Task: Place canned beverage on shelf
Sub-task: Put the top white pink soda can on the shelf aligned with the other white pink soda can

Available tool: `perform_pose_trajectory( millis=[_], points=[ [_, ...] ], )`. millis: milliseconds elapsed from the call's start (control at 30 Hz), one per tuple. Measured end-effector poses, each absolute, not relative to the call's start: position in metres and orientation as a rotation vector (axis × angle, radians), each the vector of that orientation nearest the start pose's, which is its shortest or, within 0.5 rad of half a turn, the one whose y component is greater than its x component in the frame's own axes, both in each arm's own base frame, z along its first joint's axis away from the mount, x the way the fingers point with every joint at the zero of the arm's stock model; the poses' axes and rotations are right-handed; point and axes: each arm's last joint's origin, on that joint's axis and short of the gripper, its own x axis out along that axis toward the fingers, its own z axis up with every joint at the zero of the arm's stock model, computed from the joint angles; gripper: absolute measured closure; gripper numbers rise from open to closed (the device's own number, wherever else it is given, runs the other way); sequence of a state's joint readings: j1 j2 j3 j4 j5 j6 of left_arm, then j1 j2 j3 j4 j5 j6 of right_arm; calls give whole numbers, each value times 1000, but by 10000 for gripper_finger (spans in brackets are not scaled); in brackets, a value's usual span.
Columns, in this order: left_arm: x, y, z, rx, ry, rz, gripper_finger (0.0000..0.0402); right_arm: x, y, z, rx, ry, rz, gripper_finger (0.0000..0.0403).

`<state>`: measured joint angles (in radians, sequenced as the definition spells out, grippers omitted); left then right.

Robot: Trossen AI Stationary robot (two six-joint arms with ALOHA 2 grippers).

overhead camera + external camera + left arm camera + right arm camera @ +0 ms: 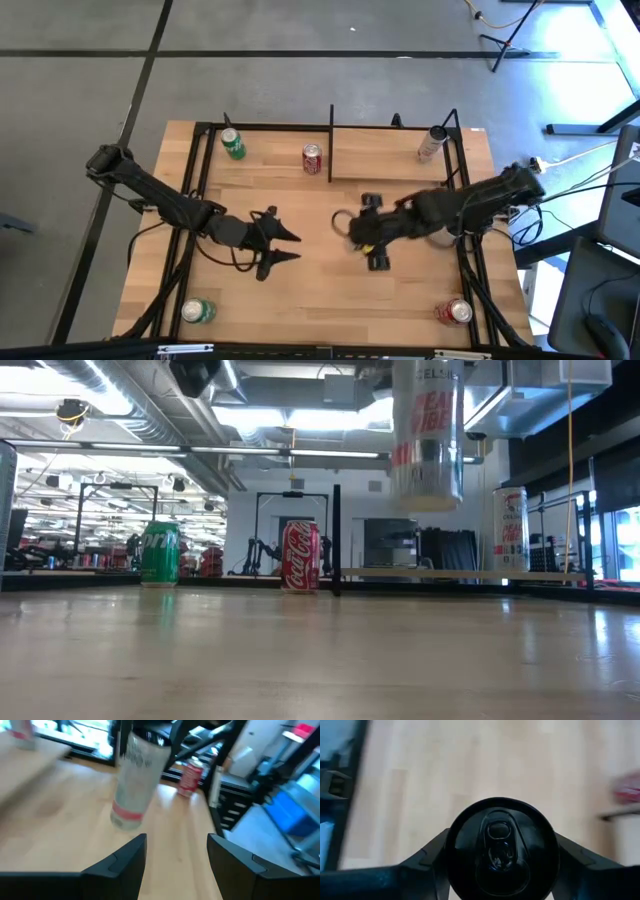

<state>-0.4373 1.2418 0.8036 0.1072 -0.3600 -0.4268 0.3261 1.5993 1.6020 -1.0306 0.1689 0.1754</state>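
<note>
Two arms over the pale butcher-block table (300, 290). Left gripper (285, 246) hangs just left of centre, dark tapered fingers (131, 854) spread, nothing between them. Green can (233, 144) stands far left at the back, another green can (198, 311) front left. Red cylindrical can (312, 159) stands just left of the thin black divider post (331, 140). Right gripper (370, 232) sits right of centre, its fingers (432, 851) pinching a slim silver can (134, 782) with a red band; its dark round top with pull tab (500, 845) fills the right wrist view. In the low view that can (427, 435) hangs clear above the table; grip point looks near the top, though blur makes that unsure. The shelf (390, 155), a light-wood board in black bar framing, is at back right, with a tall silver can (432, 142) on it. Another red can (457, 312) stands front right.
</note>
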Motion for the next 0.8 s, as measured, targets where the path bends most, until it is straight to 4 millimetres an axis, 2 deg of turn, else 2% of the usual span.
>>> perform_pose_trajectory(
  millis=[133, 300, 500, 600, 800],
  points=[
    [248, -99, 277, -247, 297, 49, 200, 282, 68, 366, -101, 977, -35, 184],
    [251, -93, 275, -245, 302, 77, 200, 239, 29, 381, -51, 951, -142, 184],
    [253, -87, 275, -248, 300, 98, 200, 187, -11, 380, 6, 936, -278, 184],
    [254, -85, 275, -250, 299, 107, 200, 163, -27, 375, 30, 984, -335, 184],
    [256, -77, 275, -254, 295, 136, 200, 141, -51, 367, 50, 1042, -404, 184]
  ],
)
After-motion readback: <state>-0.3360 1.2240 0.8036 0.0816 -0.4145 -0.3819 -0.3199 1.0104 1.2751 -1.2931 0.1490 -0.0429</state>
